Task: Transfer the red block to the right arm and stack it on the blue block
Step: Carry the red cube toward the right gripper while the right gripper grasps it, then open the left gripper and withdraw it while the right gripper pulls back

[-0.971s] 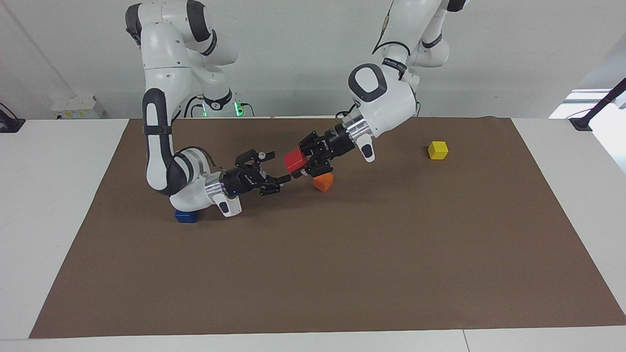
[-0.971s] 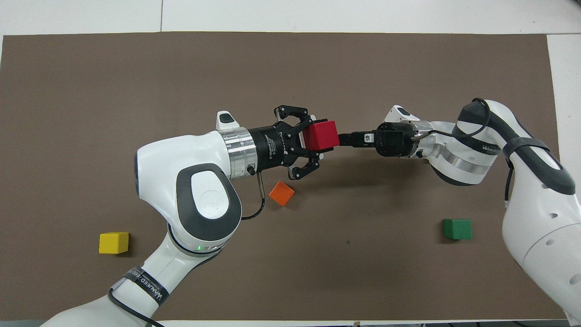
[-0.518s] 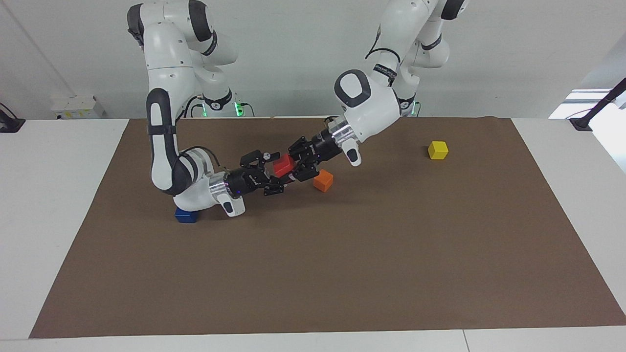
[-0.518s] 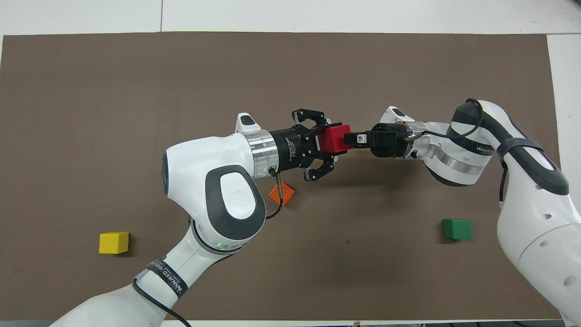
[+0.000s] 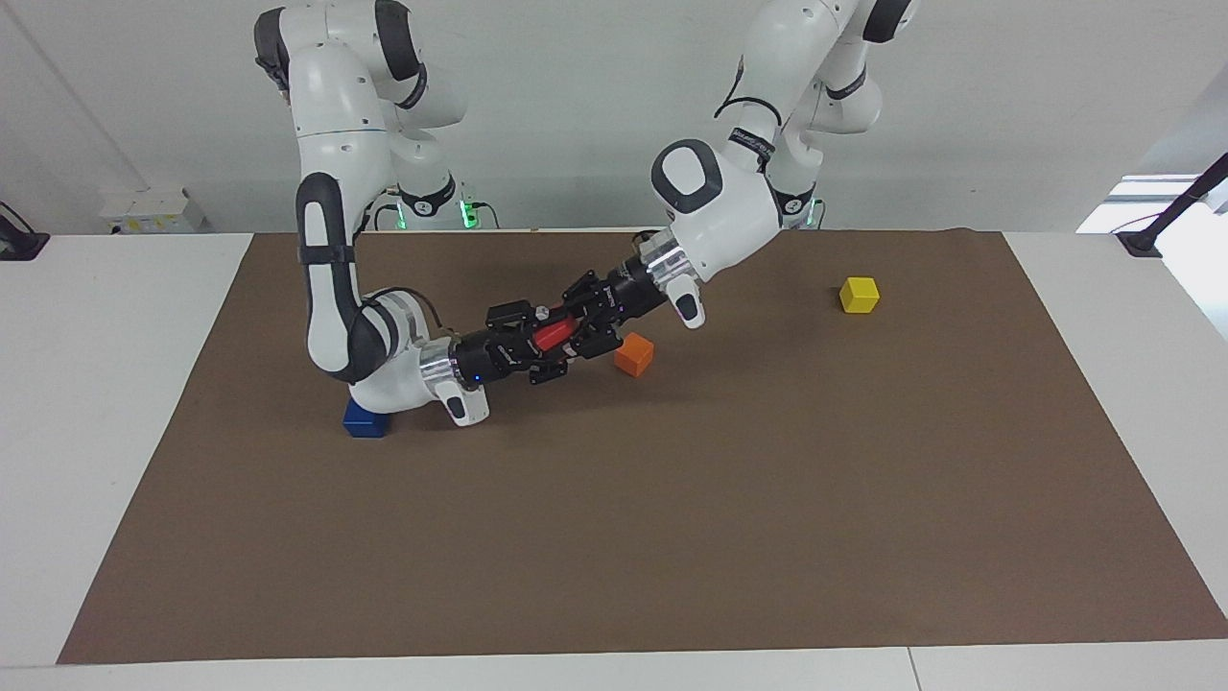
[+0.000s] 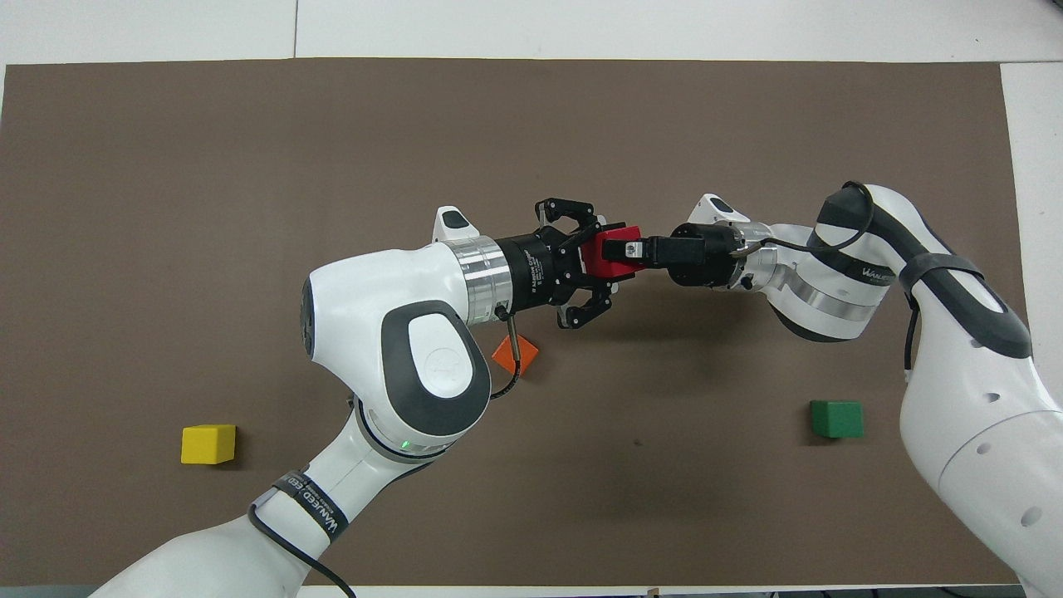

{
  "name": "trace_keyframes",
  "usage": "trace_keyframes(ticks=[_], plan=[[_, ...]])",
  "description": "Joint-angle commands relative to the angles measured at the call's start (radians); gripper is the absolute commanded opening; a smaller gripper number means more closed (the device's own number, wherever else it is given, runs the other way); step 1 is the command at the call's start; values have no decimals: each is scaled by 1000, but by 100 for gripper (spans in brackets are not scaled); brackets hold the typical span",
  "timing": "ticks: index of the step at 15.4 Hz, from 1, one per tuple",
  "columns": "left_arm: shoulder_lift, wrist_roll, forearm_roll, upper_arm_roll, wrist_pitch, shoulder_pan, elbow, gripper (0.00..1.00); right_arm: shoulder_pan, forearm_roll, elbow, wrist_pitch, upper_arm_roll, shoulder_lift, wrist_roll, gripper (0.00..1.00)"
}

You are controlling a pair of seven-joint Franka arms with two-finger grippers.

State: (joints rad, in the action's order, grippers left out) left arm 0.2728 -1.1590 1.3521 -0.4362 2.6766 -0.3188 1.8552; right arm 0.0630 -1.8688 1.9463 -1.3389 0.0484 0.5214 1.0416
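The red block (image 5: 551, 337) is up in the air over the mat's middle, between the two grippers, and shows in the overhead view (image 6: 600, 259) too. My left gripper (image 5: 568, 333) (image 6: 609, 259) is shut on it. My right gripper (image 5: 537, 343) (image 6: 629, 249), with a blue light at its wrist, has one finger above and one below the block; they still look spread. The blue block (image 5: 365, 422) lies on the mat under the right arm's elbow and is hidden in the overhead view.
An orange block (image 5: 634, 354) (image 6: 515, 355) lies on the mat just under the left gripper's wrist. A yellow block (image 5: 859, 295) (image 6: 208, 443) lies toward the left arm's end. A green block (image 6: 836, 418) lies near the right arm's base.
Both grippers moved toward each other. The right gripper's fingers slid around the red block, which the left gripper carried a little toward the right arm and lower.
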Motion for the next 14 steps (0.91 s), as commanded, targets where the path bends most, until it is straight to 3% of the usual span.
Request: trace_keyframes(ticks=[1, 4, 5, 6, 14], plan=[[13, -21, -21, 1, 9, -6, -22, 0, 3, -23, 26, -45, 5, -21, 21, 0], [13, -18, -21, 1, -13, 3, -21, 0, 1, -23, 34, -49, 4, -27, 20, 0], [11, -21, -21, 1, -26, 6, -21, 18, 1, -23, 43, -54, 5, -37, 21, 0], [13, -21, -21, 2, -27, 10, -22, 99, 1, -23, 46, -62, 5, -41, 20, 0], [3, -16, -60, 5, -136, 107, -21, 100, 0, -23, 46, -75, 4, -57, 5, 0]])
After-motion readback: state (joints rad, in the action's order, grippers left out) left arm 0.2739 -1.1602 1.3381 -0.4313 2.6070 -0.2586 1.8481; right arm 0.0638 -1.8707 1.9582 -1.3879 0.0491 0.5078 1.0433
